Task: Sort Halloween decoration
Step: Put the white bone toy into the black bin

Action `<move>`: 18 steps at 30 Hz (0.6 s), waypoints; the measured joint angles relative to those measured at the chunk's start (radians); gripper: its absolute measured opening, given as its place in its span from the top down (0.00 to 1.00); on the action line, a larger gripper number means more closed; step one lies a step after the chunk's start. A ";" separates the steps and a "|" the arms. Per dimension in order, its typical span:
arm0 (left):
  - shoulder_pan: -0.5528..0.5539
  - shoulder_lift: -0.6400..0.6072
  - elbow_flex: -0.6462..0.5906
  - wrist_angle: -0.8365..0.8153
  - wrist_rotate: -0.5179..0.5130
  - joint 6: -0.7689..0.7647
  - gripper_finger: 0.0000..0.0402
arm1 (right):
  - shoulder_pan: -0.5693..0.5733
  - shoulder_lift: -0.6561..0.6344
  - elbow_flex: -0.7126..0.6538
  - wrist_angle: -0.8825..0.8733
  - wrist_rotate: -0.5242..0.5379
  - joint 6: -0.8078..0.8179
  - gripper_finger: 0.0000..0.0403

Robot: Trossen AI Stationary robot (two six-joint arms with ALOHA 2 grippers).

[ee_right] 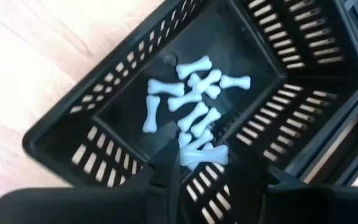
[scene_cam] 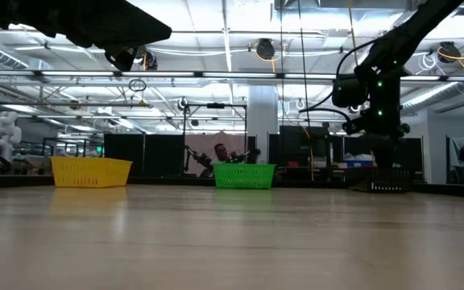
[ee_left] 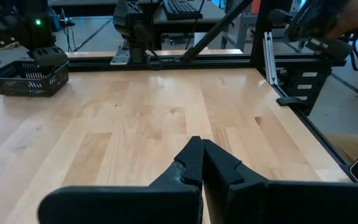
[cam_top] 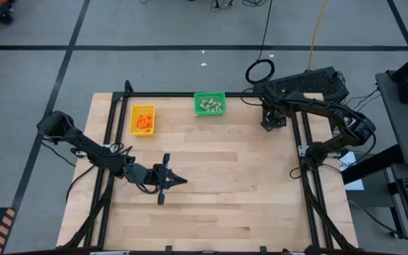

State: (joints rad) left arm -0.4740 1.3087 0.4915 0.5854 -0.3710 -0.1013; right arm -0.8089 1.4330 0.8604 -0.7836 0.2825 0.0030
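Observation:
My right gripper [ee_right: 207,163] hangs over the black bin [ee_right: 73,134] at the table's far right, pointing steeply down, shut on a white bone-shaped stick [ee_right: 205,155]. Several more white sticks [ee_right: 188,102] lie on the bin's floor. A yellow bin [cam_top: 143,119] at the far left holds orange bits. The green bin [cam_top: 210,104] beside it holds beige-grey lumps. My left gripper [cam_top: 181,180] is shut and holds nothing; it hovers above the bare wood left of the table's middle, pointing toward the right edge. My right gripper pinches the white stick [ee_right: 194,157] between its two fingertips [ee_right: 171,169]. The fingers come from above, slanting down into the bin's opening. The stick lies crosswise between them, clear of the sticks on the bin's floor.
A black frame rail [cam_top: 190,94] runs along the table's far edge behind the bins, and side rails [cam_top: 304,142] border the work area. The wood between the bins and the near edge [cam_top: 225,184] is bare. Cables and a black case [cam_top: 307,83] sit beyond the far right corner.

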 joint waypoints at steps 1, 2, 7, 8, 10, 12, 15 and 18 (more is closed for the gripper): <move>0.000 0.000 0.000 0.000 0.000 0.000 0.99 | -0.003 0.000 -0.006 0.014 0.000 -0.001 0.78; 0.000 0.000 0.000 0.000 0.000 -0.001 0.99 | -0.004 0.000 -0.011 0.030 0.000 -0.001 0.78; 0.000 0.000 0.000 0.006 0.000 -0.002 0.99 | -0.010 0.000 -0.035 0.077 0.000 -0.010 0.78; 0.000 0.000 0.000 0.006 0.000 -0.001 0.99 | -0.011 0.000 -0.036 0.078 0.000 -0.013 0.78; 0.000 0.000 0.000 0.006 0.000 -0.001 0.99 | -0.011 0.000 -0.036 0.077 0.000 -0.015 0.78; 0.000 0.000 0.000 0.006 0.000 -0.001 0.99 | -0.011 0.000 -0.036 0.077 0.000 -0.011 0.78; 0.000 0.000 0.000 0.006 0.000 0.000 0.99 | -0.011 0.000 -0.036 0.077 0.000 -0.012 0.76; 0.000 0.000 0.000 0.005 0.000 0.001 0.99 | -0.011 0.000 -0.036 0.077 0.000 -0.010 0.71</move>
State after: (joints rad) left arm -0.4736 1.3087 0.4915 0.5907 -0.3710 -0.1005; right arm -0.8196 1.4326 0.8242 -0.7063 0.2821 -0.0069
